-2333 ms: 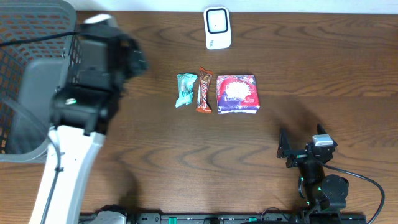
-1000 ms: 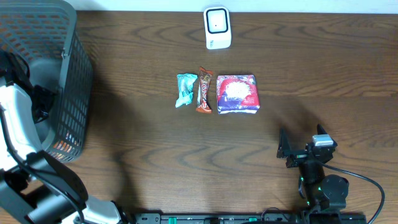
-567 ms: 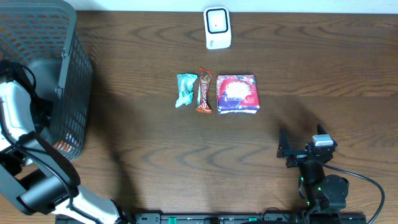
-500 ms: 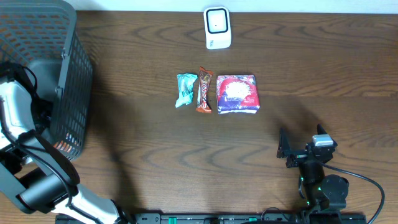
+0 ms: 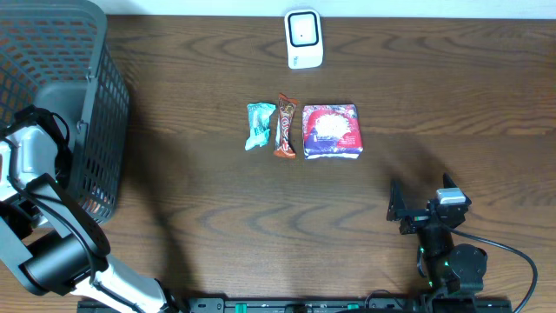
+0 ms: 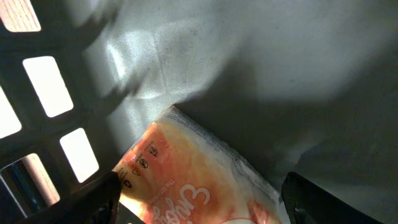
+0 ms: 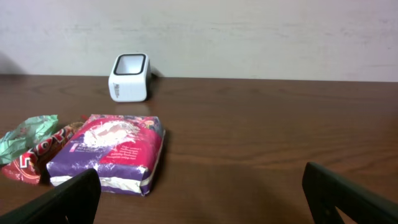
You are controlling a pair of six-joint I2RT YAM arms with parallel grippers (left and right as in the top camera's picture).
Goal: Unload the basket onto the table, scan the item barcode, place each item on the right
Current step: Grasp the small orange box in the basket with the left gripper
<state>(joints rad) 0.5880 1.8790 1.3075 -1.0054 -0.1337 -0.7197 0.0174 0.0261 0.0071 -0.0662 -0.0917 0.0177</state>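
An orange packet (image 6: 186,180) with white lettering lies on the grey floor of the mesh basket (image 5: 95,52) at the table's left end. My left gripper (image 6: 199,205) is down inside the basket, and the packet fills the space between its two fingers. From overhead both arms show, the left reaching into the basket. The white scanner (image 5: 304,39) stands at the table's far edge. My right gripper (image 5: 423,204) rests open near the front edge with nothing between its fingers, pointing toward the scanner (image 7: 129,76).
Three items lie in a row mid-table: a teal packet (image 5: 259,125), a brown bar (image 5: 285,126) and a purple-and-red packet (image 5: 331,131). The basket's mesh walls (image 6: 43,93) close in on the left gripper.
The left arm swung from above the table down into the basket, and its jaws opened wider around the orange packet. The right arm and the three items have not moved.
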